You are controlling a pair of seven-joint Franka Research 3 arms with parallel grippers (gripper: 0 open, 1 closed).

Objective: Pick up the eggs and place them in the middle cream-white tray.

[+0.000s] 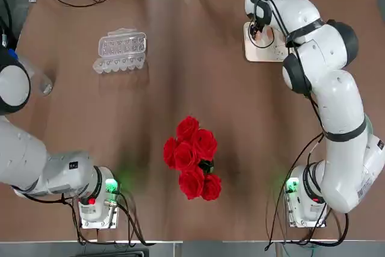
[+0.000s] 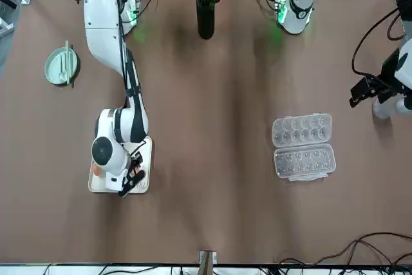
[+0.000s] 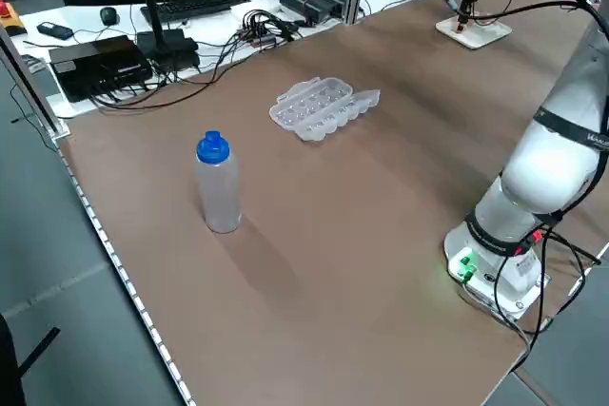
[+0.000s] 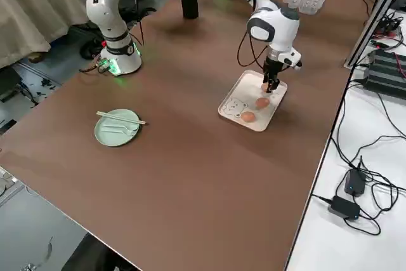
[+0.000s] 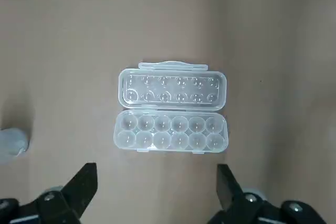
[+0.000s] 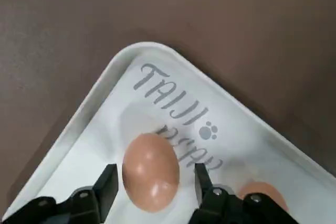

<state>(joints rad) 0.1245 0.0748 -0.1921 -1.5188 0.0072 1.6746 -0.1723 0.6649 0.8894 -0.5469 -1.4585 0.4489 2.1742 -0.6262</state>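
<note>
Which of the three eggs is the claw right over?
The egg farthest from the tray's bear drawing: it sits between the right gripper's open fingers. The other two eggs lie apart, untouched.

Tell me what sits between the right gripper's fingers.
An egg sits between the right gripper's open fingers, resting on the cream-white tray; the right wrist view shows it, with small gaps either side.

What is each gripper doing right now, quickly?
Left gripper: open, empty, above the egg carton.
Right gripper: open around an egg on the tray.
</note>
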